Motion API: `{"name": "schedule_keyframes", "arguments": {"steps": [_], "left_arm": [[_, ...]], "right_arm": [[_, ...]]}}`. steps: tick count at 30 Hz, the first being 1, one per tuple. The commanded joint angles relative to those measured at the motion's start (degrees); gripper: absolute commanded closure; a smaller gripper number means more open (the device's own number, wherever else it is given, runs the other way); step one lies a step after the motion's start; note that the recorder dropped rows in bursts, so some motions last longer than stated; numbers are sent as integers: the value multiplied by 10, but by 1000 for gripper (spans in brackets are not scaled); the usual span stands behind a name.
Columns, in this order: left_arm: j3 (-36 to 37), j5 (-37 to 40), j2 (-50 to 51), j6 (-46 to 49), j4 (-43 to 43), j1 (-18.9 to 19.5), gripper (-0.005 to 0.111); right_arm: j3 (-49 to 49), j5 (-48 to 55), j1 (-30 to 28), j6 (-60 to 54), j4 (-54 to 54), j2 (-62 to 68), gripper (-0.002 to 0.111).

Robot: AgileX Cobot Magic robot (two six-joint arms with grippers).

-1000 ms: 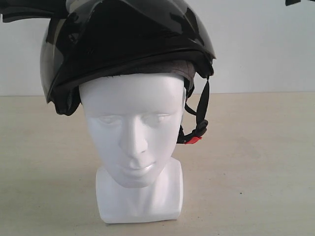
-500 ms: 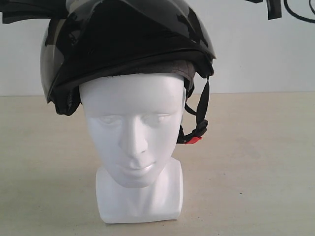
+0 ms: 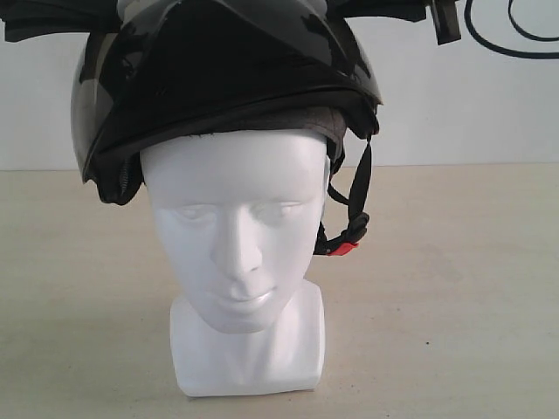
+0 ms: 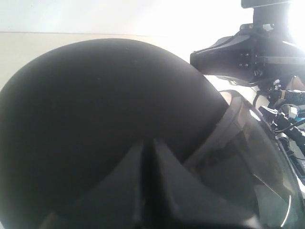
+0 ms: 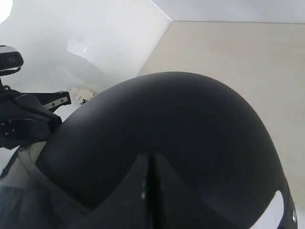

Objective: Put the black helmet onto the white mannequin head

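Note:
The black helmet (image 3: 218,78) sits on top of the white mannequin head (image 3: 236,227), tilted down toward the left, its visor (image 3: 87,113) off to that side. Its chin strap hangs loose on the right with the red buckle (image 3: 347,248) beside the cheek. My left gripper (image 3: 112,17) reaches in from the top left and lies shut against the crown. My right gripper (image 3: 342,12) comes in from the top right, also shut, at the crown's other side. Both wrist views show closed fingertips (image 4: 147,143) (image 5: 151,157) over the matte shell (image 4: 95,109) (image 5: 181,119), with nothing between them.
The mannequin's block base (image 3: 249,358) stands on a tan table (image 3: 454,288) before a white wall. A black cable loop (image 3: 489,45) hangs at the top right. The other arm shows in each wrist view (image 4: 238,57) (image 5: 24,119).
My right arm has come in from the upper right edge to the helmet's crown. The helmet, the head and my left arm have not moved.

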Motion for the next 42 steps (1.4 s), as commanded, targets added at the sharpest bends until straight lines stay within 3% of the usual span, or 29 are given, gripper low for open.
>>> {"name": "schedule_keyframes", "arguments": {"steps": [1, 12, 26, 42], "left_arm": [[-2, 13, -3, -6, 8, -8, 102], [-2, 13, -3, -17, 8, -8, 102], [-2, 38, -3, -18, 8, -8, 102], [-2, 38, -39, -19, 12, -8, 102]], "right_arm": [[3, 0, -1, -11, -2, -2, 108], [51, 0, 38, -11, -4, -15, 108], [61, 0, 39, 35, -47, -78, 108], [177, 0, 66, 25, -54, -150, 108]]}}
